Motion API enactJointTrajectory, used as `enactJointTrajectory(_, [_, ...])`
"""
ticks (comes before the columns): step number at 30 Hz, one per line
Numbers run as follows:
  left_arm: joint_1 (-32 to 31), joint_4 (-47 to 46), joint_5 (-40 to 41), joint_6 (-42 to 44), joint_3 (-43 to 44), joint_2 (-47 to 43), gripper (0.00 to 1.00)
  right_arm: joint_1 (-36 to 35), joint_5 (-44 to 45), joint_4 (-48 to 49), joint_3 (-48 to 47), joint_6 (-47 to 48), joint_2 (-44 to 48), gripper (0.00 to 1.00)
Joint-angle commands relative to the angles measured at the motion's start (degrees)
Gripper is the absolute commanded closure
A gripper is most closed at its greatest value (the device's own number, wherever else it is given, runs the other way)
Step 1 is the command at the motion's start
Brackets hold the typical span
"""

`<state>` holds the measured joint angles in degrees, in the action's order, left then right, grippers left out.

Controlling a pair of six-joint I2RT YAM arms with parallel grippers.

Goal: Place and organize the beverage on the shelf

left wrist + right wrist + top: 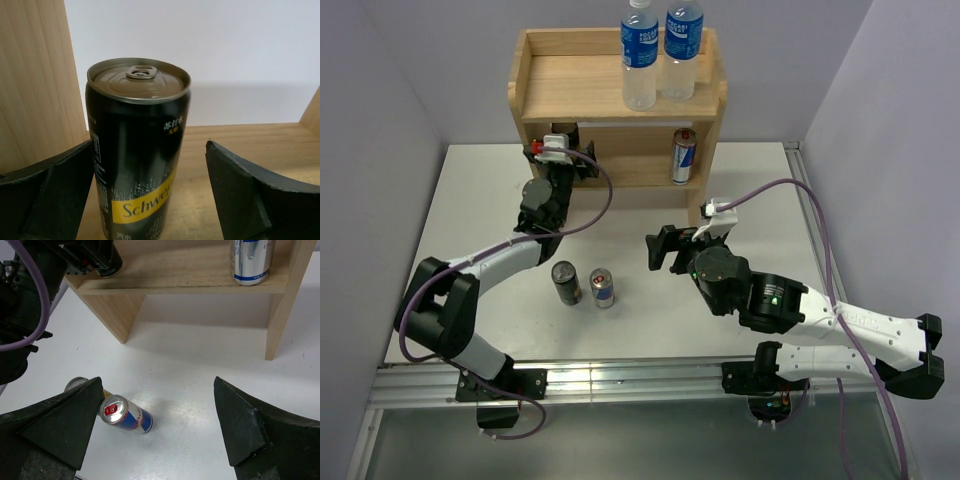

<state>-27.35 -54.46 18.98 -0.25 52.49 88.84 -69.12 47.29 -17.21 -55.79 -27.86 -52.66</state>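
The wooden shelf (570, 85) stands at the back of the table. My left gripper (560, 165) reaches into its lower tier at the left. In the left wrist view a black Schweppes can (137, 150) stands upright on the lower board between the jaws of the left gripper (149, 165), which is open; the right finger (240, 190) is clear of the can. My right gripper (660, 248) is open and empty above the table middle. Below the right gripper (157, 385) a Red Bull can (125, 415) and a black can (75, 385) stand on the table.
Two water bottles (639, 55) stand on the shelf's top board at the right. A Red Bull can (684, 156) stands on the lower tier at the right. The two loose cans (566, 283) (603, 288) stand near the table's front. Grey walls enclose the table.
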Motion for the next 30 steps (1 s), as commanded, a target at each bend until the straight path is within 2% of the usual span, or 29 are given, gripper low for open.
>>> enactJointTrajectory(1, [1.51,-0.3,3.61,-0.36,-0.98,-3.93,0.03,0.3,0.97,1.13,0.59,-0.8,1.34,0.01])
enactJointTrajectory(4, [1.51,0.66,3.69,-0.36,-1.77,-5.51,0.01,0.3,0.88,1.13,0.68,-0.97,1.6,0.01])
enactJointTrajectory(19, [0.55,6.81,5.45,-0.36,-6.7,-13.95,0.01,0.22,0.52,0.51,1.47,-1.5,3.62,0.01])
enactJointTrajectory(27, [-1.21,16.74,6.15,-1.5,-11.87,-25.02,0.01,0.3,0.61,-0.1,2.0,-2.2,4.41,0.01])
enactJointTrajectory(30, [-2.53,24.64,8.08,-3.78,-12.85,-30.55,0.01,0.3,0.35,-0.1,2.35,-2.38,4.94,0.01])
